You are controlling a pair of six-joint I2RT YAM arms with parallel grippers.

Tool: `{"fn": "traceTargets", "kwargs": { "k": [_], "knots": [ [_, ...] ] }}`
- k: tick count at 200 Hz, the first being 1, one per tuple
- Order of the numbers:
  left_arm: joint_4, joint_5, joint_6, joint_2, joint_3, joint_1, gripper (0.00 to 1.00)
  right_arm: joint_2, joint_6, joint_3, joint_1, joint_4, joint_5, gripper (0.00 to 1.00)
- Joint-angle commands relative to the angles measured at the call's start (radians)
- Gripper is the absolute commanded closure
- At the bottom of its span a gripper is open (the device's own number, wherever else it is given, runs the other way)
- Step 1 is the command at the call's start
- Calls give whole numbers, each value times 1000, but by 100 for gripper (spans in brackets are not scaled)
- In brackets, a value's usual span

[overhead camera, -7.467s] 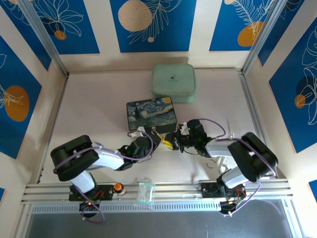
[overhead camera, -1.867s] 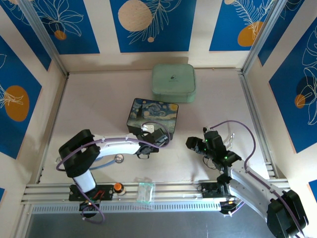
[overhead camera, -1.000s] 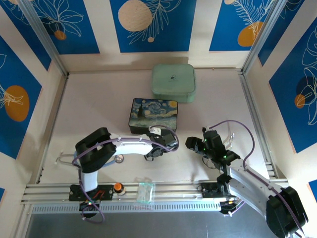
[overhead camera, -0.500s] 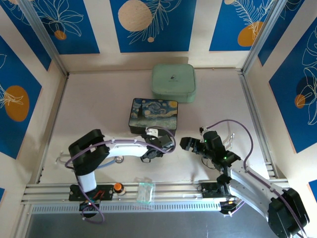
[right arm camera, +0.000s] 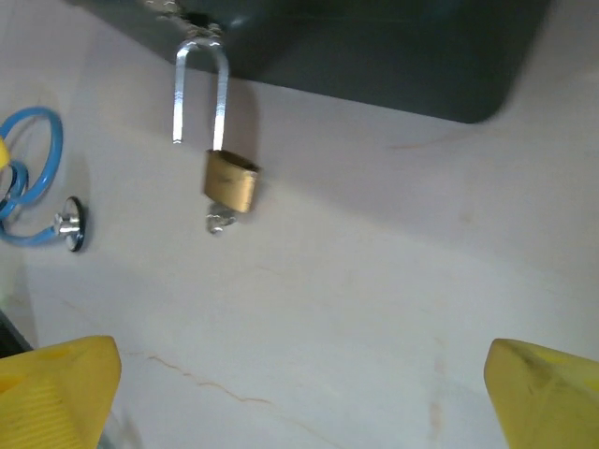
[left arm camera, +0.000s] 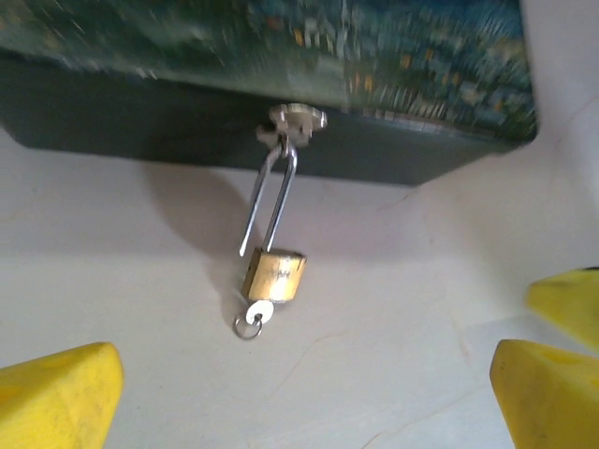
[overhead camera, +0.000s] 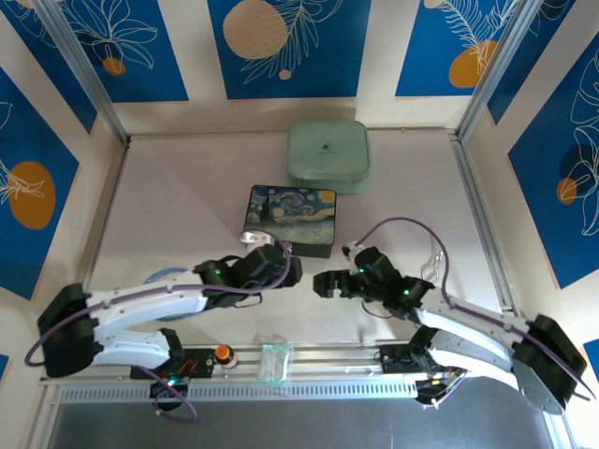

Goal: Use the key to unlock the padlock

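Padlock (left arm camera: 274, 274) lay flat ahead of the left gripper (left arm camera: 304, 398), beyond its yellow fingertips (left arm camera: 56, 393) and touched by neither. Those jaws stood spread wide, with bare table (left arm camera: 402, 309) between them. The key (left arm camera: 255, 318) sat at the near end of the brass body, on the side facing the jaws; it seemed to be seated in the keyhole, though the view was too small to be sure. Farther out, the shackle (left arm camera: 271, 201) ran up to the hasp (left arm camera: 292, 117) on the front of the tin box (left arm camera: 140, 112), one leg standing free of the body.

The right gripper (right arm camera: 299, 398) was likewise spread wide and held nothing. The padlock lay ahead of it and to the left, the box beyond. Off its left fingertip sat a round knob (right arm camera: 70, 227) on a blue cable (right arm camera: 23, 178).
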Motion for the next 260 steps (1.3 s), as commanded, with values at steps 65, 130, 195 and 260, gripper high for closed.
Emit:
{"fn": "traceTargets", "kwargs": {
  "k": [65, 130, 195, 260],
  "knots": [
    [169, 212, -92, -371, -346, 226, 1, 506, 3, 310, 72, 138, 18, 25],
    [189, 205, -122, -410, -400, 233, 1, 647, 0, 374, 74, 116, 74, 36],
    [246, 218, -147, -369, -423, 235, 1, 710, -8, 355, 80, 214, 8, 45],
    [280, 215, -184, -385, -464, 234, 0, 729, -10, 354, 90, 206, -10, 62]
  ]
}}
